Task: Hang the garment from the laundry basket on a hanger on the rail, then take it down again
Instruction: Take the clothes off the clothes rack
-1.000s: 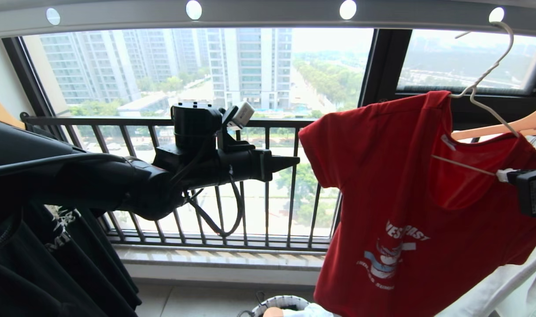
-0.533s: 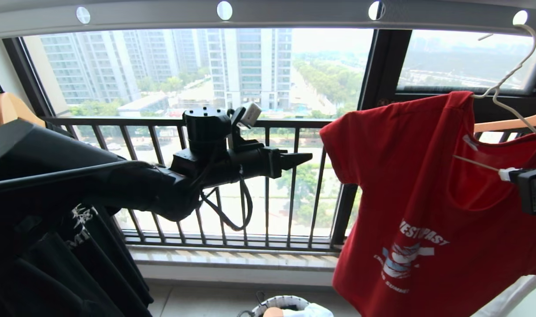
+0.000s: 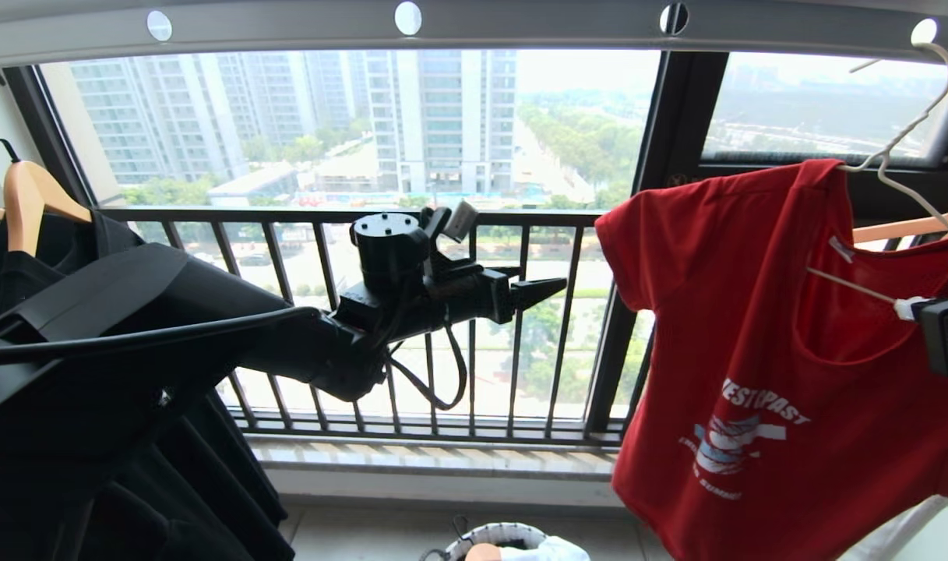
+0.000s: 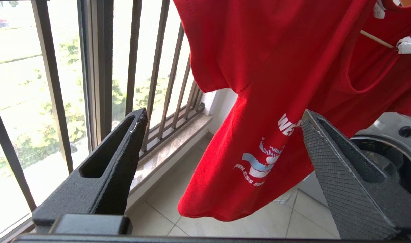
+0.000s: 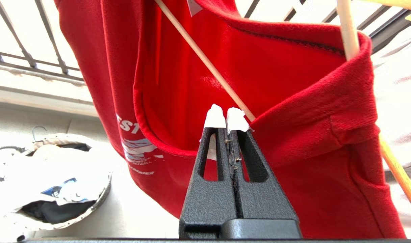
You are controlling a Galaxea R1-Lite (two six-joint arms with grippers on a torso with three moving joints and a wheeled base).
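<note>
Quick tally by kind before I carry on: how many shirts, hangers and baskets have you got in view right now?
Shirts: 2, the red T-shirt and a black shirt
Hangers: 4, the wire hanger carrying the red one, a wooden hanger under the black one, another wooden hanger behind the red one, one more in the basket
Baskets: 1, the laundry basket
Total: 7

open air between left pincer (image 3: 548, 287) and red shirt (image 3: 754, 351).

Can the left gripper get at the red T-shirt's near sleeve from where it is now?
Probably yes. The left gripper is open and points at the red T-shirt, apart from it, with only open air between its tips and the sleeve.
</note>
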